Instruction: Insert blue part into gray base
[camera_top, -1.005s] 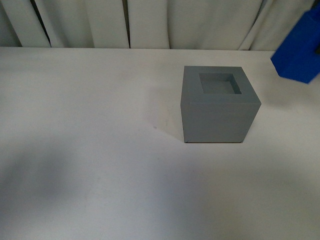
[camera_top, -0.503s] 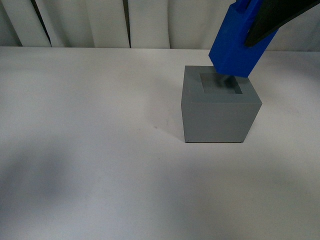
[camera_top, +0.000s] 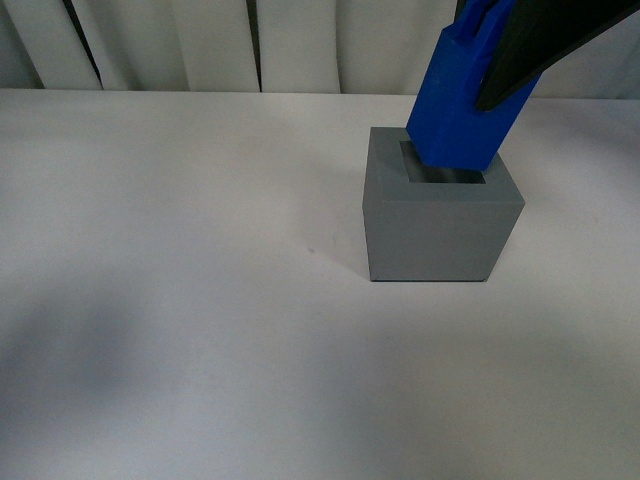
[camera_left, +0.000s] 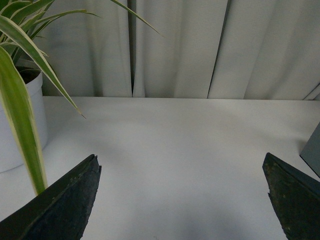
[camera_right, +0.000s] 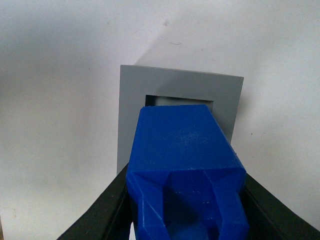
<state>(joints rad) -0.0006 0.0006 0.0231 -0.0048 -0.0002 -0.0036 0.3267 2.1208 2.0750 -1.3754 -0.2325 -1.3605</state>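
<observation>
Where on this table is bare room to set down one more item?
The table is bare left of the gray base and in front of it. It is crowded over the base, where the right jaws hold the blue part at the recess. A potted plant shows in the left wrist view.

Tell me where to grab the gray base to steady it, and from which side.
Grip the gray base across its flat left and right walls, low down, approaching from the near side. The blue part leans over its top, so coming from above would likely collide.
</observation>
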